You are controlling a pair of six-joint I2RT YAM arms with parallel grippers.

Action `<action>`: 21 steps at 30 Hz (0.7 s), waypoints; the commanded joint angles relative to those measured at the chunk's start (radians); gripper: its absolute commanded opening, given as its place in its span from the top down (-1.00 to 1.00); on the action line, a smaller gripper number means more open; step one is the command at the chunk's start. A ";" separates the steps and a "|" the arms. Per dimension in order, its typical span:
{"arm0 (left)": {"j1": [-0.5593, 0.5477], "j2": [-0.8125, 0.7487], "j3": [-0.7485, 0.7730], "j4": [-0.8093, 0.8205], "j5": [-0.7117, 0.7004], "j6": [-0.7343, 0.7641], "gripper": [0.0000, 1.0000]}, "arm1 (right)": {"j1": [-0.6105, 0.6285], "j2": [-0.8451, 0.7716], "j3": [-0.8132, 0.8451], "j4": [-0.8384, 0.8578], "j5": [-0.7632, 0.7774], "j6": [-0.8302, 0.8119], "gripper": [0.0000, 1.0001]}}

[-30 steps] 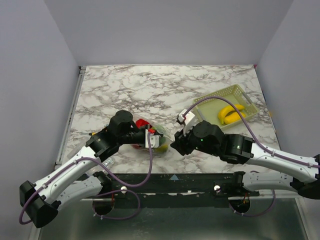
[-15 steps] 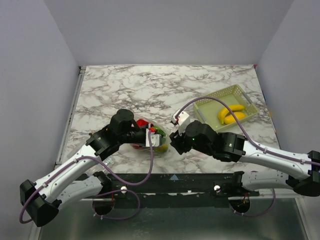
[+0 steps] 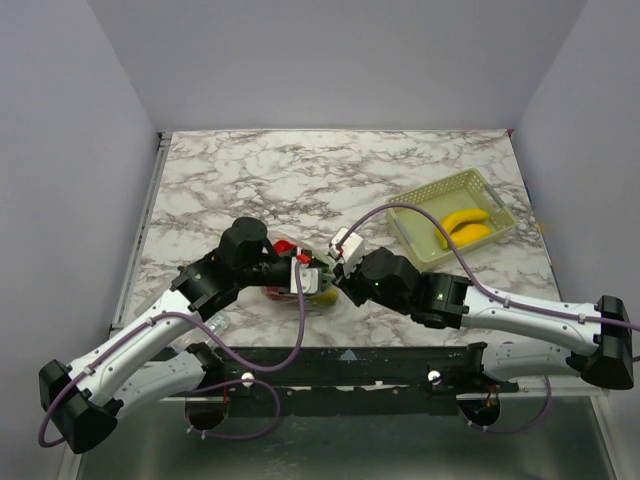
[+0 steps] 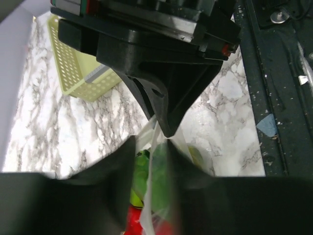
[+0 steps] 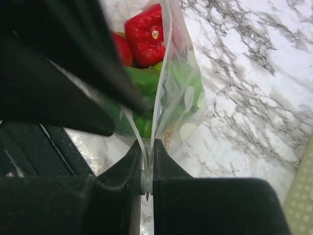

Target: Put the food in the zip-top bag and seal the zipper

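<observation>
Only the right claw (image 5: 146, 152) pinches the zipper (image 5: 157, 93).

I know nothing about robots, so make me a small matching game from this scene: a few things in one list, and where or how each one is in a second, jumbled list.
Things:
1. bananas
2. red pepper
3. right hand
4. basket

Places or states:
A. inside the zip-top bag
B. yellow-green, on the right side of the table
C. lying in the basket
D. pinched shut on the bag's top edge

Pairs: 1-C, 2-A, 3-D, 4-B
</observation>
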 commanded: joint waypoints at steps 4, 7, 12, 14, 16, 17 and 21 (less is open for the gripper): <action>-0.006 -0.014 -0.002 0.073 -0.002 -0.047 -0.97 | 0.000 -0.032 -0.043 0.088 -0.059 -0.053 0.99; -0.004 0.025 0.018 0.053 0.011 -0.044 -0.97 | 0.000 -0.051 -0.050 0.095 -0.074 -0.057 0.99; -0.001 0.060 0.037 0.027 0.007 -0.018 -0.87 | 0.000 -0.076 -0.057 0.110 -0.101 -0.058 0.99; 0.000 0.060 0.032 0.034 -0.006 -0.012 -0.63 | 0.000 -0.073 -0.053 0.102 -0.113 -0.058 0.99; 0.002 0.060 0.028 0.054 -0.029 -0.026 -0.32 | 0.000 -0.066 -0.046 0.086 -0.119 -0.058 0.99; 0.002 0.061 0.030 0.054 -0.029 -0.025 -0.26 | 0.000 -0.063 -0.044 0.081 -0.120 -0.059 0.99; 0.003 0.054 0.031 0.050 -0.025 -0.023 0.10 | 0.001 -0.051 -0.036 0.051 -0.115 -0.058 0.99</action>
